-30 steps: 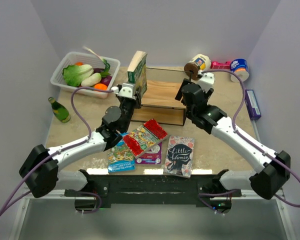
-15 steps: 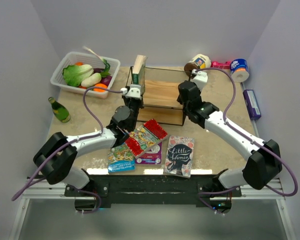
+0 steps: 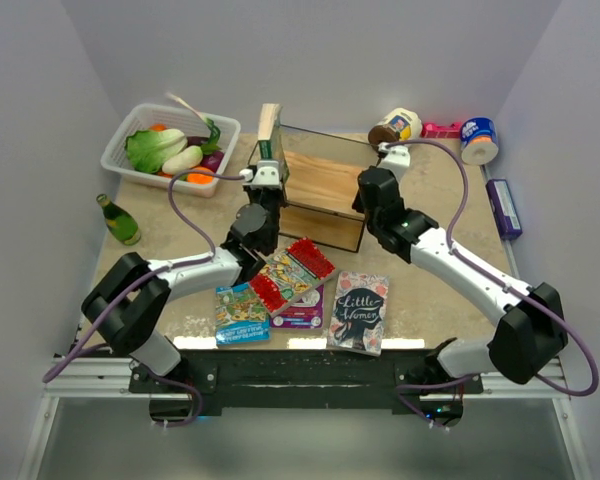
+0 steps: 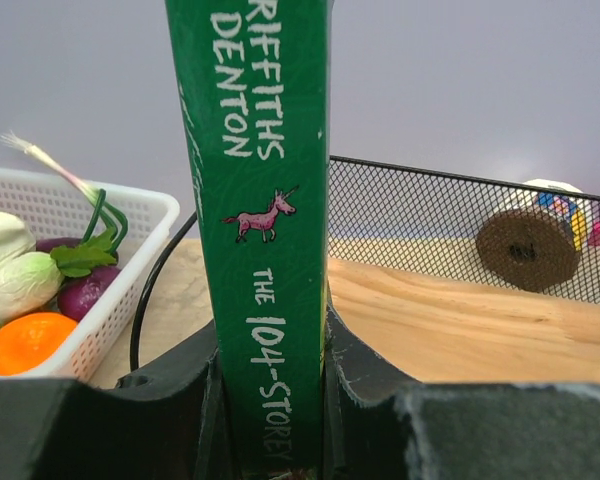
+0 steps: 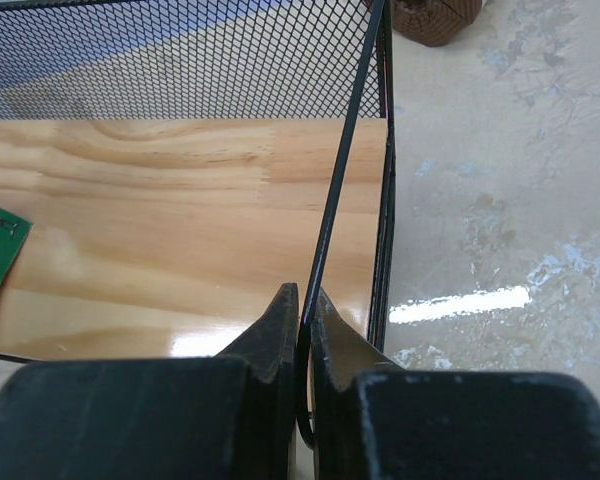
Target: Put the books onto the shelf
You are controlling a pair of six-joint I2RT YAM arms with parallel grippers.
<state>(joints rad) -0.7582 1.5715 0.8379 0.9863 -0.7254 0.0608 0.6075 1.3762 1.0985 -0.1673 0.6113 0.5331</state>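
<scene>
- Views from above and from both wrists showed my two arms working at a small wire-and-wood shelf (image 3: 320,190) on the worktop (image 3: 435,170).
- My left pincer (image 4: 273,395) pinched the green book (image 4: 265,230) low on its spine, one finger on each cover. The book stood upright at the left end of the shelf.
- In the right wrist view a green corner showed over the shelf's wooden board. I could not tell whether the book touched the board.
- My right pincer (image 5: 302,300) was pressed together on the thin black wire at the shelf's front right corner, which I judged was bracing the shelf.
- Four more books lay flat on the worktop just in front of the shelf. The red book (image 3: 290,272) overlapped the blue cartoon book (image 3: 242,312) and the purple book (image 3: 302,312), with the grey book (image 3: 360,310) just beside them.
- Risk, as I judged it: a thick paperback with no other book to lean on could topple flat once my left pincer let go.
- Risk: the book's lower edge could snag on the wire rim and twist in the grip.
- Risk: the right pincer held only a slim wire. A slip there, or a pull, could slide or tilt the shelf while the book went in.
</scene>
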